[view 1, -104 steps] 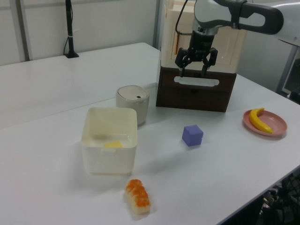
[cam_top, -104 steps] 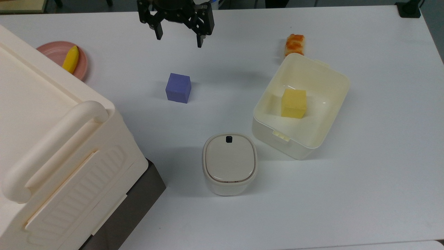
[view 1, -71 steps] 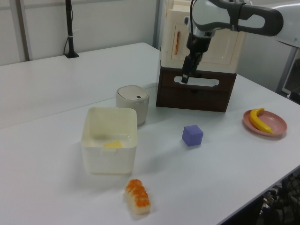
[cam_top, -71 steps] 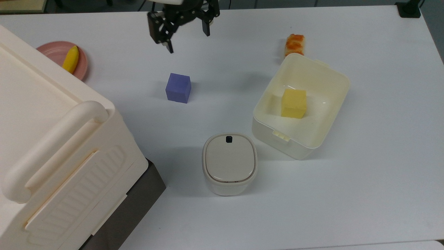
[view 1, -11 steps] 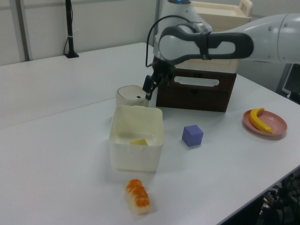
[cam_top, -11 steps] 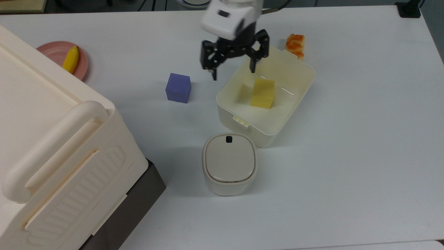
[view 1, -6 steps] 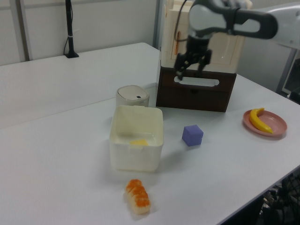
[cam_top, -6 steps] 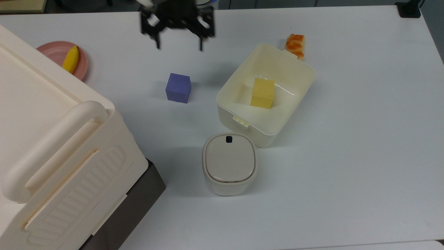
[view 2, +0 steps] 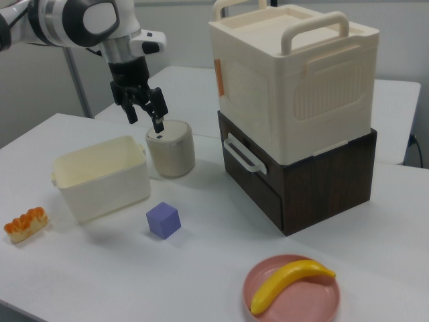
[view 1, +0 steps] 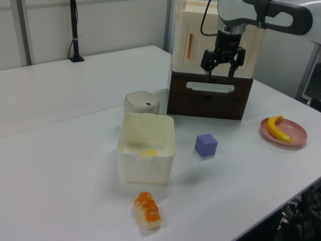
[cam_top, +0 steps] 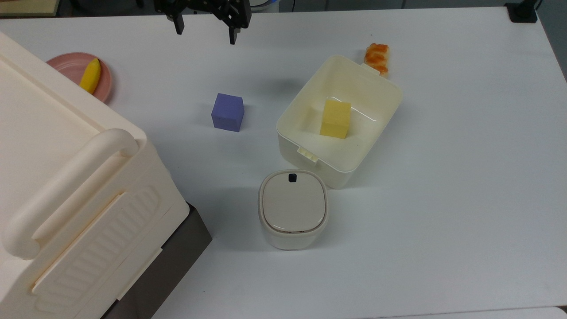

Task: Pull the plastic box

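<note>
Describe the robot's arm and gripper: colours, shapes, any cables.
The arm is built of rounded white shells with dark grey to black bands at the joints. The gripper is black, an angular linkage frame ending in two slim fingers, mounted under a black wrist with a white block on its side. A thin dark cable runs down along the wrist in the left view.

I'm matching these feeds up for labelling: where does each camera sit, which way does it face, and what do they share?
Top view: overhead, looking straight down at the table; the gripper shows at the top edge, jaws open.
Left view: low at the sushi side, facing the crate; arm and gripper show.
Right view: low at the banana side, facing the plastic box; arm and gripper show.
All share the box, purple cube and bin.
</note>
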Available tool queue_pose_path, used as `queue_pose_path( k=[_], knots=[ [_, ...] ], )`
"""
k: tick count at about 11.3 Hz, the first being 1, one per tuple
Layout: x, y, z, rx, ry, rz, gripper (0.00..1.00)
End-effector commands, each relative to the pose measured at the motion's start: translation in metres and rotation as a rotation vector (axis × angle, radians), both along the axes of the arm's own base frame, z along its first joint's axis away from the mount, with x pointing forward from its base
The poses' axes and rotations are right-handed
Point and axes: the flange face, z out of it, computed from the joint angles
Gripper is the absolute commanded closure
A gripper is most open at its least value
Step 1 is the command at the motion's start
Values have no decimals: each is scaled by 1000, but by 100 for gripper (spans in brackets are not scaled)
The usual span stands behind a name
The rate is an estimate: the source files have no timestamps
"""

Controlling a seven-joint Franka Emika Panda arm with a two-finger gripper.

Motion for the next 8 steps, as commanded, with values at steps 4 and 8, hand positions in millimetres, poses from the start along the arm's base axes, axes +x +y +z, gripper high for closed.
queue_pose_path(
  k=[4,8],
  knots=[
    [1,48,12,23,-26,80,0],
    [0,64,12,48,-27,109,0]
  ],
)
